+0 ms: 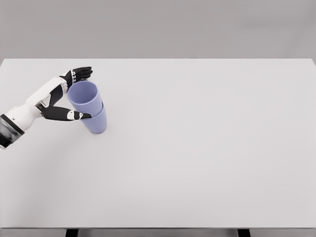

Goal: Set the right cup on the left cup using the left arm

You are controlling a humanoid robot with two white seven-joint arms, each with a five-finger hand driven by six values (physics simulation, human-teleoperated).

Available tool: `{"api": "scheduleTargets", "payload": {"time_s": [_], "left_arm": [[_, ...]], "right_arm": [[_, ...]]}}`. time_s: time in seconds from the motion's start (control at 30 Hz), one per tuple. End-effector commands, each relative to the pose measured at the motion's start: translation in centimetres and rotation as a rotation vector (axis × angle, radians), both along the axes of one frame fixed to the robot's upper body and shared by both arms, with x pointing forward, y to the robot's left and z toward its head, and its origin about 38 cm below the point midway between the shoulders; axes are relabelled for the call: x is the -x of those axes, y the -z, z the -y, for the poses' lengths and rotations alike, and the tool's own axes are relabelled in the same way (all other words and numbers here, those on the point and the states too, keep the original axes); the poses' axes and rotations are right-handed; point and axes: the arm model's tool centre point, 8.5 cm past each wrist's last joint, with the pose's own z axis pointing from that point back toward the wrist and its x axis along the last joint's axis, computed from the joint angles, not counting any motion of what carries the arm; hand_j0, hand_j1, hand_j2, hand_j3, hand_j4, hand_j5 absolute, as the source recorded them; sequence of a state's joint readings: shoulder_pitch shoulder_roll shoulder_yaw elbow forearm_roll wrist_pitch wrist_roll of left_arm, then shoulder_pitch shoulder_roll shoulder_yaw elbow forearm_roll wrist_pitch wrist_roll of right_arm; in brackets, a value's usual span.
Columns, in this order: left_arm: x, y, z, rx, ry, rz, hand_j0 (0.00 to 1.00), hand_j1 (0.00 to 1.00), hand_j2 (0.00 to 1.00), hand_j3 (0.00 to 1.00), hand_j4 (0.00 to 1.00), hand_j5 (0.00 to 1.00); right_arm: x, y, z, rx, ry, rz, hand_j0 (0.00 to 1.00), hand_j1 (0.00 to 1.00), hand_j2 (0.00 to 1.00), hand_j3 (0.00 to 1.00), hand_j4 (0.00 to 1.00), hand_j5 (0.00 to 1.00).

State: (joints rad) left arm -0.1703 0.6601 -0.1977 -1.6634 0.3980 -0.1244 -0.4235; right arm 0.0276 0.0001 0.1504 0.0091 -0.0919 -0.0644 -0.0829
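Two lavender-blue cups stand nested at the table's left. The upper cup (85, 98) sits inside the lower cup (96, 122), leaning slightly to the left. My left hand (78, 95) reaches in from the left edge and brackets the upper cup. Its black fingers (80, 74) stretch above the far rim and the thumb (74, 115) lies along the near side. Fingers look spread, with a small gap to the cup wall at the top. The right arm does not show.
The white table (207, 148) spreads wide to the right and front of the cups. Its far edge runs along the top, and its near edge along the bottom above dark legs.
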Motion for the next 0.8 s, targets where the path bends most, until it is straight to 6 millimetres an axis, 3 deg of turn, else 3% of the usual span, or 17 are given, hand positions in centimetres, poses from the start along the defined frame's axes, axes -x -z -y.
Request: {"api": "scheduleTargets", "payload": {"time_s": [0.0,0.77], "left_arm": [[0.1,-0.2,0.1,0.005,0.004,0.005,1.00,1.00,1.00,1.00,1.00,1.00],[0.0,-1.6,-0.3,0.007,-0.002,0.042,1.00,1.00,1.00,1.00,1.00,1.00]], "right_arm": [[0.0,0.0,0.0,0.000,0.000,0.000,1.00,1.00,1.00,1.00,1.00,1.00],[0.0,0.0,0.0,0.000,0.000,0.000,1.00,1.00,1.00,1.00,1.00,1.00]]}}
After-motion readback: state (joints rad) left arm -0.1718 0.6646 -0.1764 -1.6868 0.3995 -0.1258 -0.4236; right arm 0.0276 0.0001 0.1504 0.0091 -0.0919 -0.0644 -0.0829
